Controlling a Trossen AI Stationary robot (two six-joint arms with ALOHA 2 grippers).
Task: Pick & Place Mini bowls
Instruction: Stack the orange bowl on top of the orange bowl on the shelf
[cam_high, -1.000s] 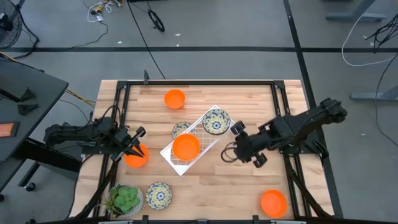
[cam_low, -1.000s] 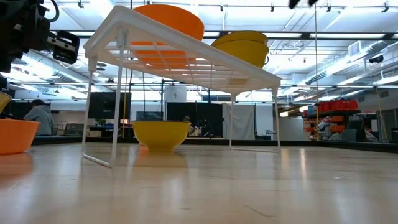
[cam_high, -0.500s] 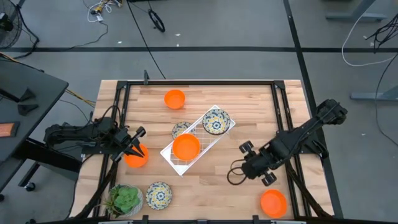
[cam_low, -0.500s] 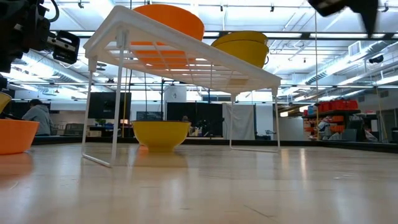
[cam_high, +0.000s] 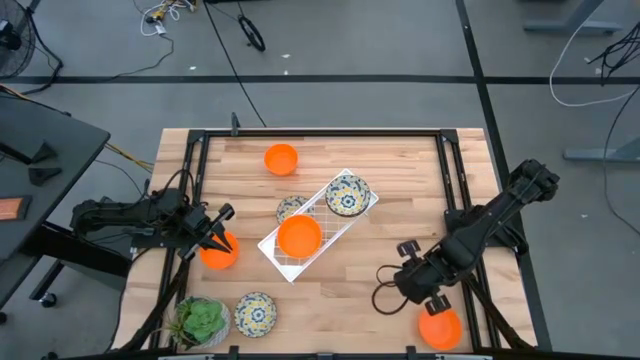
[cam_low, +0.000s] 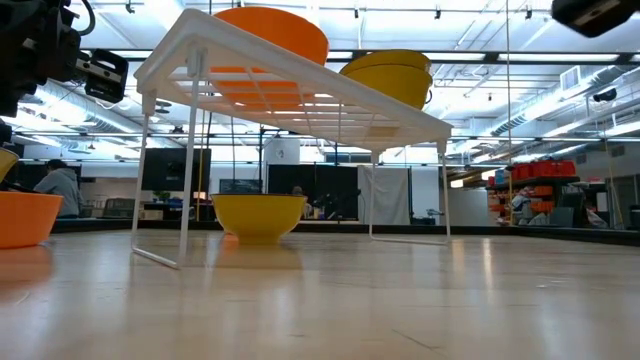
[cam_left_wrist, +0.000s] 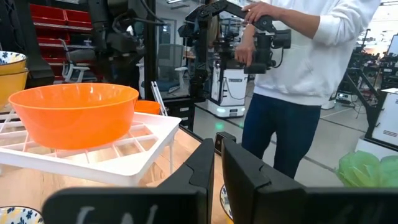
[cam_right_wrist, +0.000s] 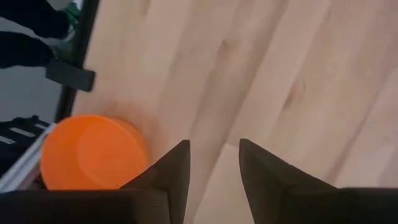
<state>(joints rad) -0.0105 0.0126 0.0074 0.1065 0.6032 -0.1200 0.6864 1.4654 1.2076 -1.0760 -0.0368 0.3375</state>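
Several mini bowls show in the high view. One orange bowl (cam_high: 298, 236) and two stacked patterned bowls (cam_high: 347, 193) sit on top of the white wire rack (cam_high: 322, 248). Another patterned bowl (cam_high: 289, 207) stands on the table under the rack. My right gripper (cam_high: 408, 283) (cam_right_wrist: 214, 162) hangs open over bare wood, just beside the orange bowl (cam_high: 440, 326) (cam_right_wrist: 93, 152) at the near right corner. My left gripper (cam_high: 215, 232) (cam_left_wrist: 217, 163) is shut and stands next to the orange bowl (cam_high: 218, 252) (cam_low: 20, 218) at the table's left side.
A further orange bowl (cam_high: 281, 158) rests near the far edge, and a patterned bowl (cam_high: 255, 313) beside the potted green plant (cam_high: 200, 322) at the near left corner. A black frame (cam_high: 470, 270) borders the table. A person (cam_left_wrist: 298, 74) stands beyond the table.
My right gripper has swung away from the rack, toward the table's near edge and right side, and now stands next to the orange bowl in the near right corner. The bowls and the rack have not moved.
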